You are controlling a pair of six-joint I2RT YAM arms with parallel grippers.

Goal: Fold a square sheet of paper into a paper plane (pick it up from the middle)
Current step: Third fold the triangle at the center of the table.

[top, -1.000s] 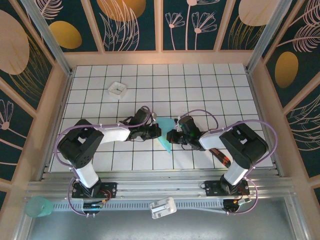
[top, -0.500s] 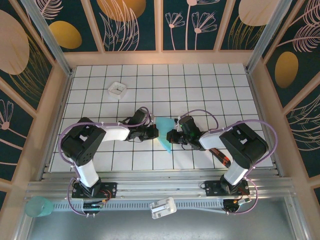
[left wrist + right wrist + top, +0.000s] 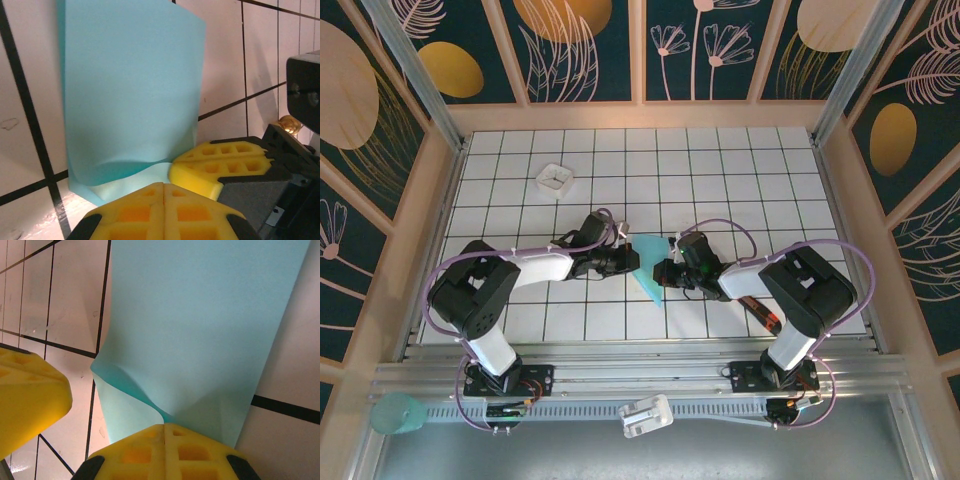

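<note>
Pinching folded turquoise paper (image 3: 200,330) in right gripper (image 3: 164,432) jaws, left gripper (image 3: 164,192) jaws clenched just beside it

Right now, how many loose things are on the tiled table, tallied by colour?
Turquoise: 1, the partly folded sheet of paper
White: 1, the small square tray
Red and black: 1, the pen-like tool
Total: 3

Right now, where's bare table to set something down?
Free: far rows of white gridded table, small white square tray to right wall; front tiles between arm bases. Crowded: centre, left gripper and right gripper on turquoise paper sheet; red-and-black pen-like tool by right arm.
</note>
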